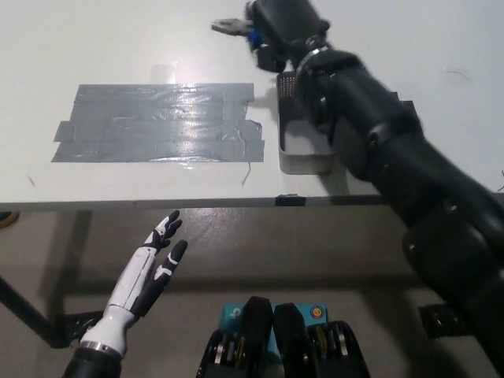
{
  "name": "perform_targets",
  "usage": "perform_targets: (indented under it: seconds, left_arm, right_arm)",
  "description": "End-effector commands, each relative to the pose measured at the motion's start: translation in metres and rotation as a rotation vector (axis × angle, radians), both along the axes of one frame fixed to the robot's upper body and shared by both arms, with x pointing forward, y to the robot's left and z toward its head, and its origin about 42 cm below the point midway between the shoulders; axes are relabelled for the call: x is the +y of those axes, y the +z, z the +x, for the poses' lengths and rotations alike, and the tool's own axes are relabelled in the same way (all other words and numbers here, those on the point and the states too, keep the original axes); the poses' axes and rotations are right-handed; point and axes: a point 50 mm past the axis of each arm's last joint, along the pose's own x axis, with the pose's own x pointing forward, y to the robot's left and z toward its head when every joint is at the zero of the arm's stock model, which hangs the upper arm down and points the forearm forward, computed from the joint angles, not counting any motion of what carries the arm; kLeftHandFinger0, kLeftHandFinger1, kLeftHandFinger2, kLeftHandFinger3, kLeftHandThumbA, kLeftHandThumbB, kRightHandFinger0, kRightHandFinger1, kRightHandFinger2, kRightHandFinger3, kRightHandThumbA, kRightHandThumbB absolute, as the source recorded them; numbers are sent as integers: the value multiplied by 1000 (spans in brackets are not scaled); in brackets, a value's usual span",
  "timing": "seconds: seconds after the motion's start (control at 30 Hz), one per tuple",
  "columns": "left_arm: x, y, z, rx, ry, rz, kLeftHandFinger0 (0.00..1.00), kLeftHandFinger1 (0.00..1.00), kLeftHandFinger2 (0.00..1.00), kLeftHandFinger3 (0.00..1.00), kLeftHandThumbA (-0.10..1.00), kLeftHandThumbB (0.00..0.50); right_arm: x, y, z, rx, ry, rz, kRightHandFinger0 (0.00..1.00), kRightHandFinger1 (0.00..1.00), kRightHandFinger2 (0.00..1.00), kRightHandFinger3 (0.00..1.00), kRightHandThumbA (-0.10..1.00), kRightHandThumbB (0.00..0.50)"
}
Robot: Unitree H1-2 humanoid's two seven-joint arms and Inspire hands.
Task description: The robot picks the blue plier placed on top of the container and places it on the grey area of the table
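Right hand (279,24) grips the pliers (235,28) by the handles; stiff, fairly heavy steel. Left hand (153,264) hangs open.

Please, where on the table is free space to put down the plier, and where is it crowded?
The grey area is bare across its whole width, between the table's front edge and the open white surface behind. It is crowded at the right: the container sits beside the grey area's right end, and the right hand with the blue plier hangs above it.
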Motion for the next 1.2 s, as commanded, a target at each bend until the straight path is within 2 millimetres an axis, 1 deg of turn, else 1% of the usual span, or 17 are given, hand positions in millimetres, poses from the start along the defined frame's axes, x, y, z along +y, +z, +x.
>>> perform_targets:
  seconds: [0.0,0.03,0.07,0.1,0.23,0.43,0.47,0.5,0.53,0.57,0.63,0.67,0.73,0.87,0.97,1.03,1.17]
  left_arm:
    - [-3,13,1,-57,-21,-9,1000,1000,1000,1000,1000,66]
    - [-3,13,0,-58,-23,-2,1000,1000,1000,1000,1000,67]
    - [-4,13,0,-59,-26,-1,1000,1000,1000,1000,1000,67]
    - [-5,13,0,-60,-29,-1,1000,1000,1000,1000,1000,65]
    - [-8,14,-2,-66,-37,4,1000,1000,1000,1000,1000,59]
    - [-11,13,-2,-75,-54,18,1000,1000,1000,1000,1000,68]
    - [-12,14,-2,-77,-57,21,1000,1000,1000,1000,1000,62]
    - [-12,14,-2,-78,-58,22,1000,1000,1000,1000,1000,62]
    - [-13,15,-2,-79,-60,24,1000,1000,1000,1000,1000,61]
    - [-13,14,-2,-83,-61,24,1000,1000,1000,1000,1000,52]
    - [-13,14,-2,-86,-62,25,1000,1000,1000,1000,1000,50]
    - [-13,15,-3,-86,-64,29,1000,1000,1000,1000,1000,47]
    - [-13,16,-2,-85,-68,33,1000,1000,1000,1000,1000,34]
    - [-13,18,-1,-86,-79,43,1000,1000,1000,1000,1000,24]
    - [-15,18,0,-88,-82,41,1000,1000,1000,1000,1000,22]
    - [-14,18,0,-84,-79,32,1000,1000,1000,1000,1000,28]
    - [-14,17,1,-81,-92,27,1000,1000,1000,1000,1000,48]
  right_arm:
    - [41,19,-12,-54,84,32,0,323,673,505,-100,252]
    - [49,11,-16,-24,83,34,0,310,645,442,-100,260]
    - [56,5,-19,-18,82,31,0,285,605,395,-100,235]
    - [59,1,-21,-10,85,37,0,280,594,377,-100,236]
    - [73,-11,-28,39,96,76,0,355,719,621,-100,250]
    - [91,-29,-39,101,96,74,0,349,722,647,-100,255]
    - [91,-33,-40,130,85,92,48,393,744,751,-93,231]
    - [91,-34,-40,134,81,91,86,450,824,856,-58,216]
    - [91,-36,-40,180,59,68,469,886,1000,1000,246,177]
    - [91,-38,-40,247,45,56,1000,1000,1000,1000,429,241]
    - [91,-38,-39,285,37,50,1000,1000,1000,1000,553,320]
    - [89,-39,-38,294,24,33,1000,1000,1000,1000,635,388]
    - [82,-38,-35,292,6,15,1000,1000,1000,1000,728,438]
    - [73,-34,-29,272,-14,39,1000,1000,1000,1000,891,452]
    - [66,-23,-24,220,-18,65,1000,1000,1000,1000,912,448]
    - [65,-4,-20,184,-14,127,1000,1000,1000,1000,893,442]
    - [60,49,-13,6,26,224,1000,1000,1000,1000,977,432]
